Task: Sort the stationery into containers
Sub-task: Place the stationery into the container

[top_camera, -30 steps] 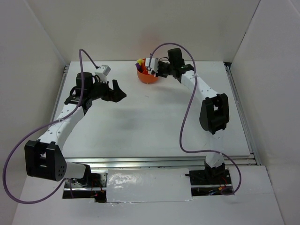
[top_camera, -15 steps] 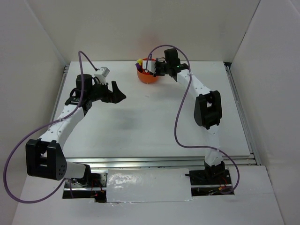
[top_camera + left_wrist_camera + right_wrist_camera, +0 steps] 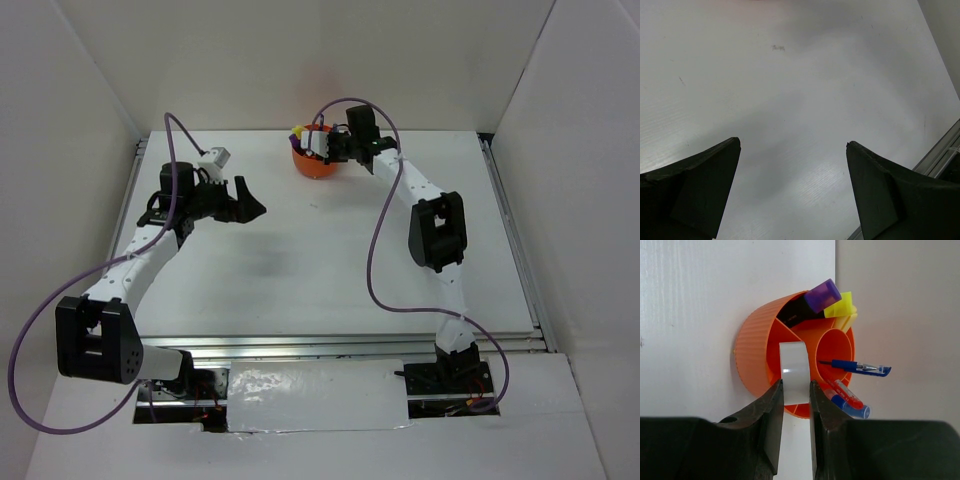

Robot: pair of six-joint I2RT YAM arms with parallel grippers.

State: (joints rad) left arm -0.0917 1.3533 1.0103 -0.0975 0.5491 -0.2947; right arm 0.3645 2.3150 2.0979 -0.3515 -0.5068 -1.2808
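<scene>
Holding tape ring (image 3: pixel 794 371), right gripper (image 3: pixel 795 390) has advanced over organiser (image 3: pixel 752 357).

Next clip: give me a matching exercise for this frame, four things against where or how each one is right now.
Things:
1. tape ring
2. blue pen
3. purple highlighter
4. left pincer

States:
A. open, above the table
B. sticking out of the orange organiser from its middle tube
C. clamped in the right pincer
D. in an outer compartment, beside the yellow highlighter

Pairs: 1-C, 2-B, 3-D, 4-A
</scene>
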